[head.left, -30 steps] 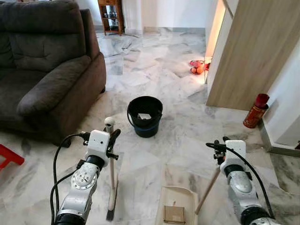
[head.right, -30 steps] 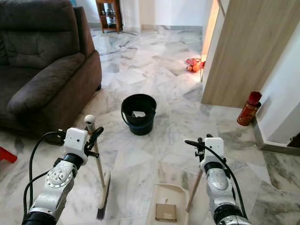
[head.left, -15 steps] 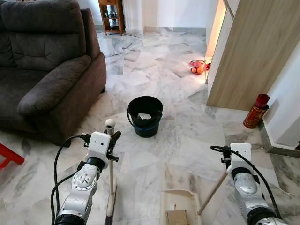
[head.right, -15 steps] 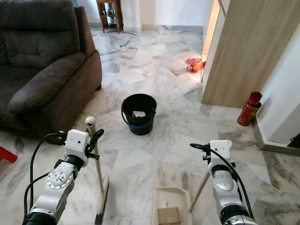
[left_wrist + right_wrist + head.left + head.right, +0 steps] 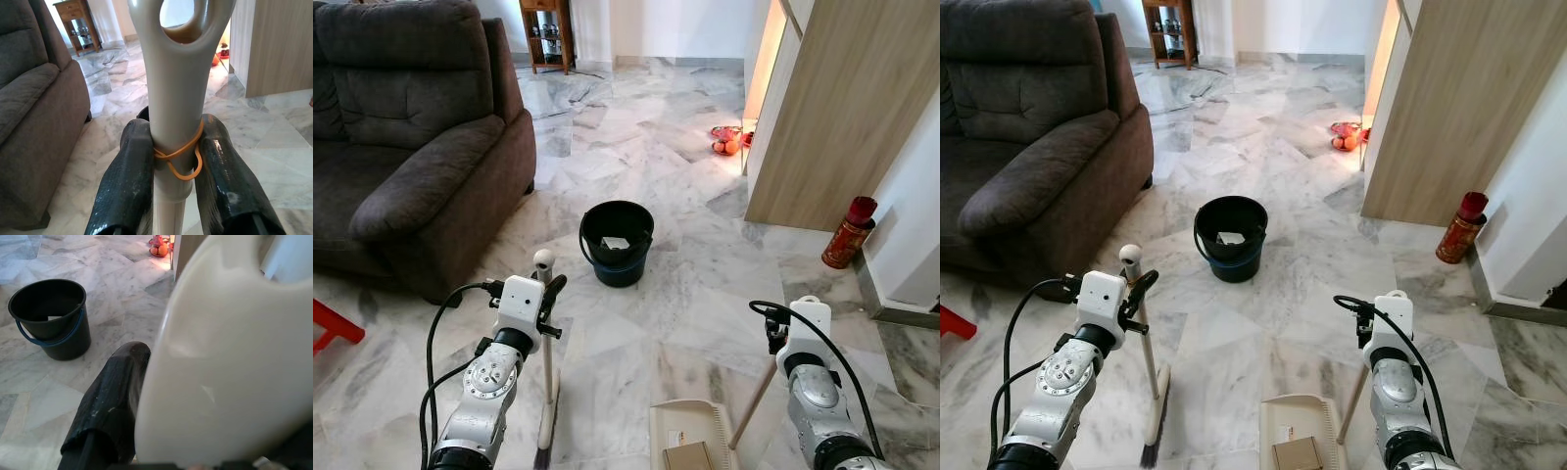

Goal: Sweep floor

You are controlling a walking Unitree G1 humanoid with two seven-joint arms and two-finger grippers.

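Looking down from the left eye view, the left pincer [image 5: 551, 296] was clenched on the broom [image 5: 546, 382] just under its knobbed top. The handle stood nearly upright, its bristles on the marble floor [image 5: 636, 323] below the left arm. The right pincer [image 5: 773, 328] held the top of the dustpan's [image 5: 690, 441] handle, a pale stick slanting down and toward the left to the tray, which lay flat on the floor with a brown piece of cardboard [image 5: 691, 456] in it. A black bucket [image 5: 617, 243] stood ahead, roughly midway between the arms and well apart from both; a sofa [image 5: 411, 137] lay to the left and a red bottle [image 5: 848, 232] to the right.

The right eye view gave the same layout: bristles [image 5: 1151, 443] left of the tray [image 5: 1298, 431], near it but not touching.

In the left wrist view, both fingers [image 5: 128, 186] pressed the broom's grey handle [image 5: 176, 112], with an orange rubber band [image 5: 178, 156] around it at the grip.

In the right wrist view, one black finger [image 5: 110, 406] lay against the dustpan's cream handle end [image 5: 230, 362]; the other was hidden, so I judge the grasp from the head views.

The next move likely turns on the tray lying to the right of the bristles: any sweep should run rightward toward the tray's mouth, or the tray should go to the bucket straight ahead.
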